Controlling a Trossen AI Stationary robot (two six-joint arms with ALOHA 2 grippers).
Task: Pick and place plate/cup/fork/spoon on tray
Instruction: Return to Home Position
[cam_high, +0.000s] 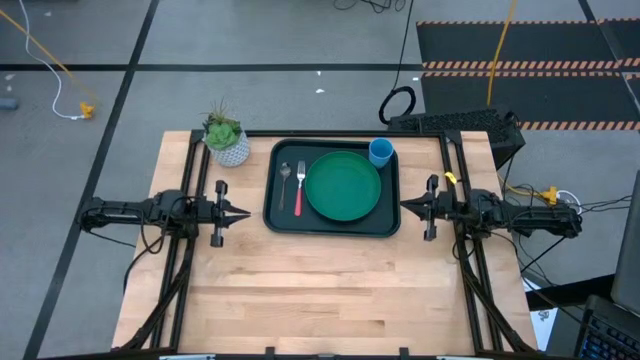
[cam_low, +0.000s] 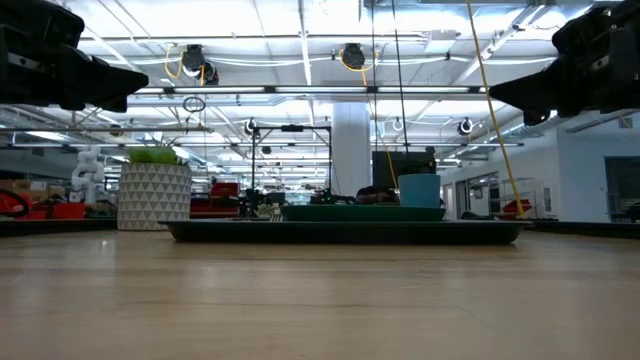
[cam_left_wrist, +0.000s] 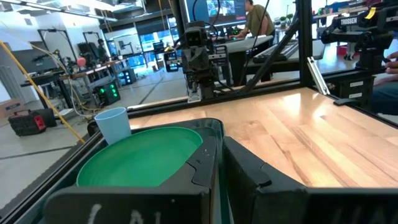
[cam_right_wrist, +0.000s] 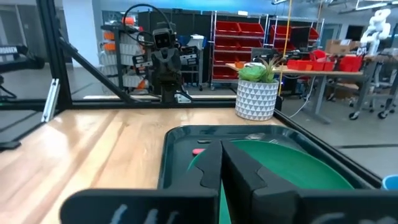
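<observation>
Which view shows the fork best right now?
High view: the whole fork lies on the tray between the spoon and the plate. The right wrist view catches only its pink handle; the low view shows only a bit of its tines, and the left wrist view doesn't show it.

The table (cam_high: 300, 290) is smooth pale wood with a soft shine. The tray (cam_high: 276, 218) looks like dark, slightly glossy plastic. The plate (cam_high: 343, 186) and cup (cam_high: 381, 152) look like smooth plastic. The spoon (cam_high: 285, 178) is shiny metal. The fork (cam_high: 299, 190) has metal tines.
</observation>
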